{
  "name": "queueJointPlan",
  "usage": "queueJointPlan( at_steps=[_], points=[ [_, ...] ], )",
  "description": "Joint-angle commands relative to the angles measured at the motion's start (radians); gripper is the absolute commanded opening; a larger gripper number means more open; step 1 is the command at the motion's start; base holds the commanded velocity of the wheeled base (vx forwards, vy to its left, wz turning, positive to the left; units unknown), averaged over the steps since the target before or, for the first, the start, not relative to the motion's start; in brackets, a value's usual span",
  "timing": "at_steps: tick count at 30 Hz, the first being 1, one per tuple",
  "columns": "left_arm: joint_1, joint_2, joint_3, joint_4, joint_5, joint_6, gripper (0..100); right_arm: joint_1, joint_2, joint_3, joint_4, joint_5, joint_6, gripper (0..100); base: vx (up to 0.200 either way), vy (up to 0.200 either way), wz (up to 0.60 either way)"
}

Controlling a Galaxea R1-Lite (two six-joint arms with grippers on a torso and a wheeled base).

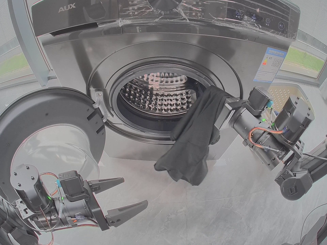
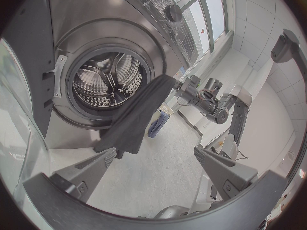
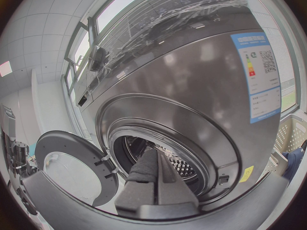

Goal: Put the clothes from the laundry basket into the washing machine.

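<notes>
A black garment [image 1: 190, 140] hangs from my right gripper [image 1: 221, 110], which is shut on its upper edge at the right rim of the washing machine's drum opening [image 1: 156, 96]. The cloth drapes down over the machine's front towards the floor. In the right wrist view the gripper [image 3: 157, 162] pinches the black cloth [image 3: 144, 168] in front of the drum [image 3: 180, 166]. My left gripper [image 1: 135, 192] is low at the left, open with nothing in it, below the swung-open door [image 1: 47, 126]. The left wrist view has the garment [image 2: 137, 115] beyond the open fingers [image 2: 105, 160].
The laundry basket [image 1: 286, 92] stands to the right of the machine, with a blue garment [image 3: 295, 157] hanging over its edge. The round door [image 3: 73, 163] stands open on the left side. Grey tiled floor [image 1: 204, 208] lies in front of the machine.
</notes>
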State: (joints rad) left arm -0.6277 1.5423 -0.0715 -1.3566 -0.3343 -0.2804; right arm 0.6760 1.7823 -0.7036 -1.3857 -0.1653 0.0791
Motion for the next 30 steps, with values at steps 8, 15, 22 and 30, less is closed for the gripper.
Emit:
queueJointPlan(
  at_steps=[8,15,22,30],
  points=[
    [-0.021,0.104,-0.042,-0.001,0.004,0.037,100,0.054,0.069,-0.116,0.024,-0.031,-0.004,0,0.0,0.0,0.0],
    [-0.017,0.232,-0.065,-0.067,0.011,0.069,100,0.094,0.117,-0.201,0.031,-0.031,-0.006,0,0.0,0.0,0.0],
    [-0.015,0.4,-0.097,-0.193,0.014,0.109,100,0.109,0.141,-0.238,0.044,-0.034,-0.004,0,0.0,0.0,0.0],
    [-0.006,0.489,-0.206,-0.191,0.015,0.115,100,0.111,0.14,-0.246,0.056,-0.053,-0.004,0,0.0,0.0,0.0]
  ],
)
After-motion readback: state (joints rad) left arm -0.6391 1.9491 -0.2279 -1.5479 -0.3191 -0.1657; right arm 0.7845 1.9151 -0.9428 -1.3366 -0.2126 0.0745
